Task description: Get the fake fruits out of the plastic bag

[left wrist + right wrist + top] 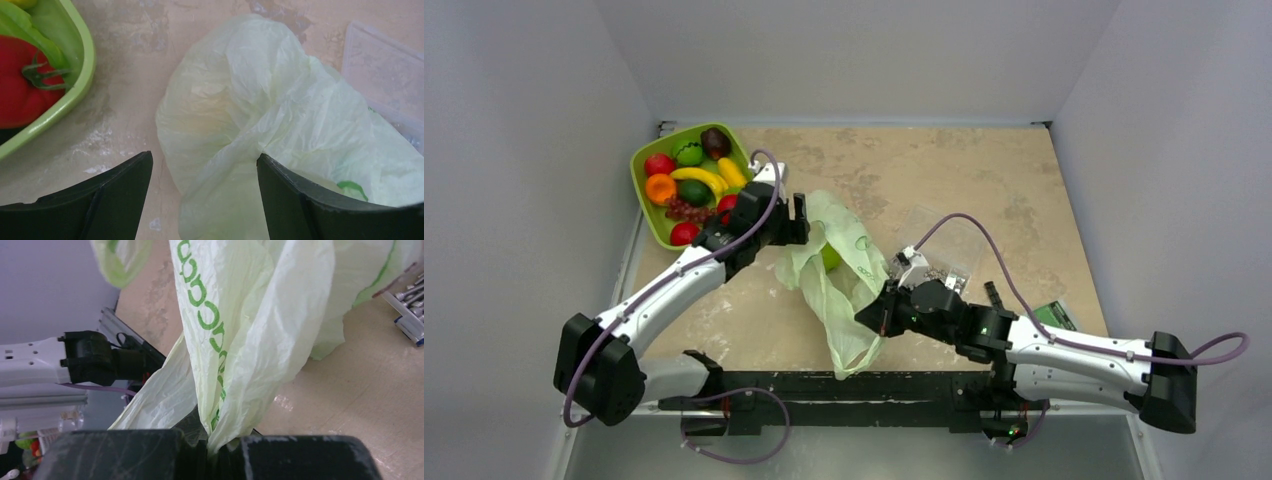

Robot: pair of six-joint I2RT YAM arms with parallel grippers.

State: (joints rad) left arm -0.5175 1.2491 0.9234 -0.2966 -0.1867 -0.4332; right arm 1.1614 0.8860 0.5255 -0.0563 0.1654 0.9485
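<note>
A: Looking from overhead, which arm sat nearer the fruit?

B: The left one. The left end effector (799, 216) stood open at the far end of the thin, crinkly, translucent pale green plastic bag (839, 300), with a fold of film between its fingers (115, 200) but not pinched. A small glossy light green toy fruit (831, 258) showed through the film inside the bag, just beyond that end effector, on the right arm's side.

A: And the bag's long axis?

B: It ran from there toward the near edge of the beige desk (984, 180). The right end effector (871, 318) was clamped on the film partway along, bracing it, I'd judge. The other fruits I could see in the green tray.
</note>
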